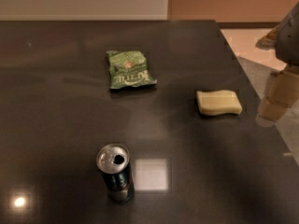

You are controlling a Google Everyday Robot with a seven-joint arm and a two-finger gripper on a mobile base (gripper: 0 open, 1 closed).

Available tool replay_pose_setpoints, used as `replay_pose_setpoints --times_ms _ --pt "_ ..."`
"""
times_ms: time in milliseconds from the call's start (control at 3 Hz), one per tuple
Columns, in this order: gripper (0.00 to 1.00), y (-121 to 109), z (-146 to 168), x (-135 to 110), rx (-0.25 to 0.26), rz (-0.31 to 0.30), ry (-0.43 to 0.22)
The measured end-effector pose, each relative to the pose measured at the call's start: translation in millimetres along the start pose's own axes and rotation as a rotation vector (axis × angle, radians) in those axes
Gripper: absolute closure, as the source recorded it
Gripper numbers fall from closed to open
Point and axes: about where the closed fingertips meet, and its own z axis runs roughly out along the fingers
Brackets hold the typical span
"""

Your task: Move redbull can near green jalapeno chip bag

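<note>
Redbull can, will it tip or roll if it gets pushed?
Probably tippy: the can stands upright, tall and slim. Its top looks opened, so it may be light or spill. The gripper hangs beyond the table at right.

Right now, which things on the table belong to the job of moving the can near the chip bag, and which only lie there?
For the job: redbull can, upright at the front; green jalapeno chip bag, flat, farther back; claw, at the right edge of view, touching neither.
Just lying about: pale yellow block, right of the bag, on the dark table.
</note>
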Motion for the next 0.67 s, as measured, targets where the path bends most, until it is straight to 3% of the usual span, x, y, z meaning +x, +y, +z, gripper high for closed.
replay_pose_setpoints --times_ms 333,667 --pt "0.00 0.0 0.0 -0.1 0.000 0.000 0.000" --pt "0.00 4.3 3.2 -19.1 -0.045 -0.047 -0.037"
